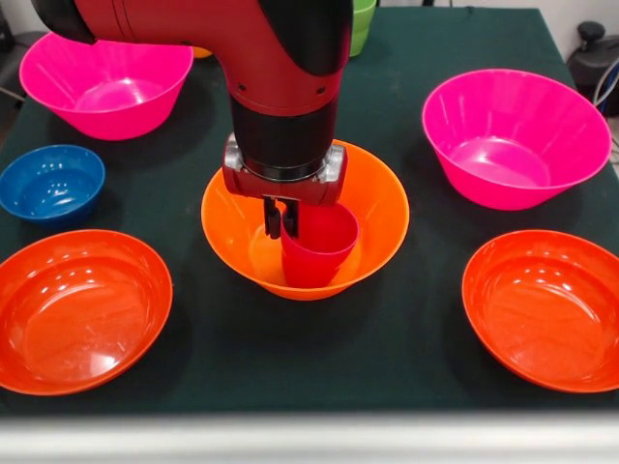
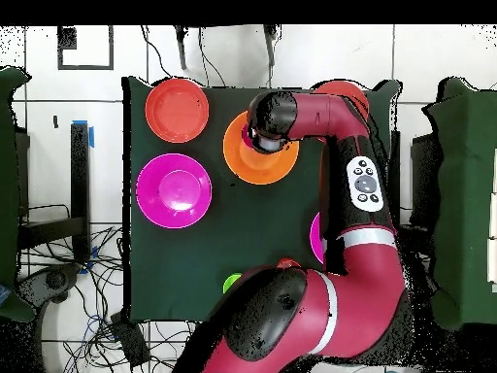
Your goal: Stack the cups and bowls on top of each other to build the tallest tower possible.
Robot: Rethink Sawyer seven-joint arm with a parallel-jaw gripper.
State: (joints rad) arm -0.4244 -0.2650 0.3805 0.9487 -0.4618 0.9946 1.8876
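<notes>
Bright, even room light is falling from above, laying white glare streaks on the glossy shallow red-orange plastic bowls [image 1: 82, 309] and the deep pink plastic bowl [image 1: 515, 137]. The dark green cloth-covered table [image 1: 416, 348] is soaking up light, showing only soft shadows beneath each bowl. Everything is staying sharp.

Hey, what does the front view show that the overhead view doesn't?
Only the front view shows the pincer at the red cup, plus the small blue bowl, and the second shallow red-orange bowl whole. Only the overhead view shows the arm's full sweep and the floor cables around the table. Both show the orange bowl and a pink bowl.
</notes>
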